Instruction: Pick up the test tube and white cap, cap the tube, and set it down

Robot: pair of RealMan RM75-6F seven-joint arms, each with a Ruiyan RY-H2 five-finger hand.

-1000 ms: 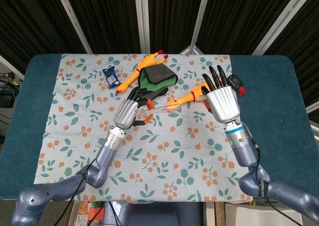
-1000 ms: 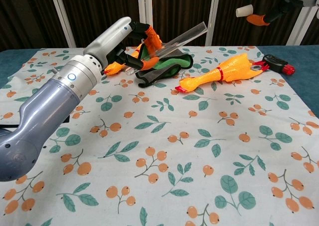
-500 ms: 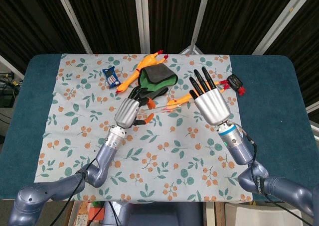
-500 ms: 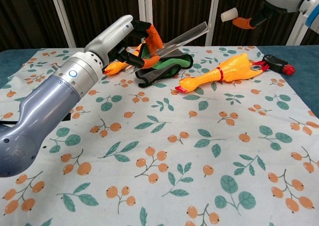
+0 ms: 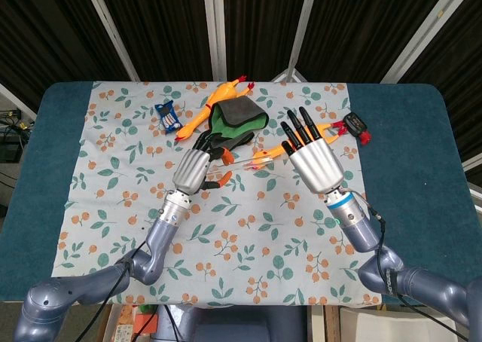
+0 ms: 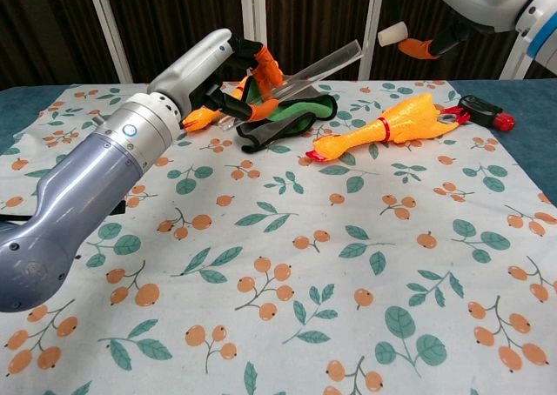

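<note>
Tablecloth: showing white with a print of green leaves and orange berries, lying over a dark teal table. Test tube: showing clear. Cap: showing white. Left hand and right hand: showing silver-grey backs with black fingers tipped orange. Two rubber chickens: showing orange-yellow. Cloth pouch: showing green and dark grey. Small packet: showing blue. Key fob: showing black and red.
</note>
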